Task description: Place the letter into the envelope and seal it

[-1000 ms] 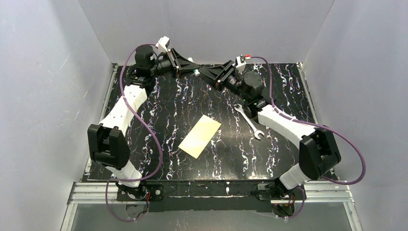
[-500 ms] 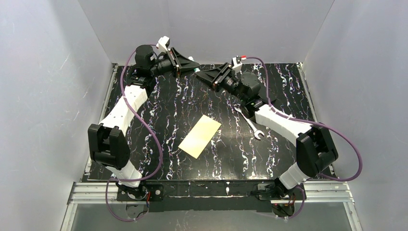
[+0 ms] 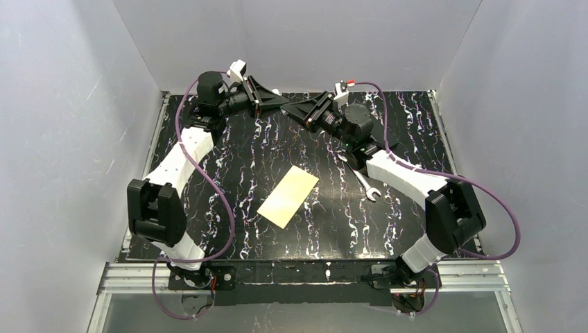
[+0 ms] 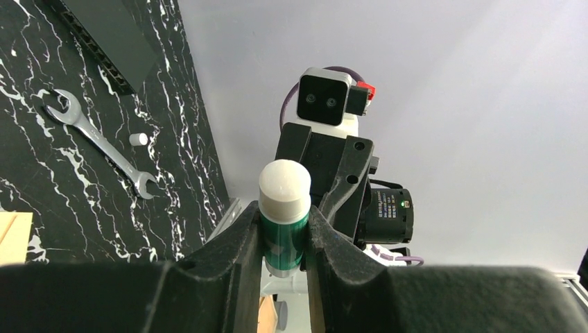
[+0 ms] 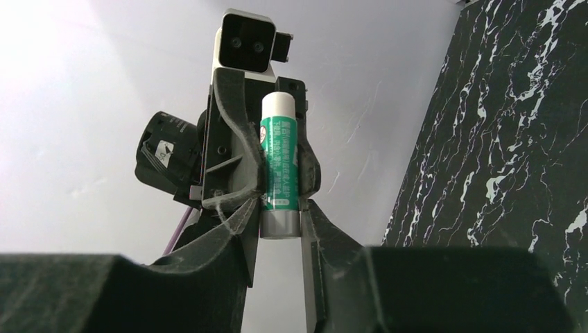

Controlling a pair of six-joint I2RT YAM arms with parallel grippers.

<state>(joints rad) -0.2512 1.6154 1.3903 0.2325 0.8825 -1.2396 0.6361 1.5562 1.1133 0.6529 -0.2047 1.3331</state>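
Only one paper shows: a flat cream-tan rectangle (image 3: 288,196) at the table's middle, with a corner in the left wrist view (image 4: 12,237). No flap shows, so I cannot tell whether it is the envelope or the letter. Both grippers meet in the air at the back centre. My left gripper (image 3: 281,103) (image 4: 284,216) is shut on the green body of a glue stick (image 4: 284,232) with a white cap. My right gripper (image 3: 291,108) (image 5: 281,211) has its fingers part open around the stick's grey base (image 5: 280,223).
A steel wrench (image 3: 362,177) lies right of the paper, partly under my right arm; it also shows in the left wrist view (image 4: 97,142). A small white cylinder (image 4: 139,139) lies beside it. A black flat block (image 4: 114,41) lies farther off. Grey walls enclose three sides.
My right gripper has moved only slightly, close to the left gripper at the glue stick. The left gripper shifted slightly right. The paper and wrench have not moved.
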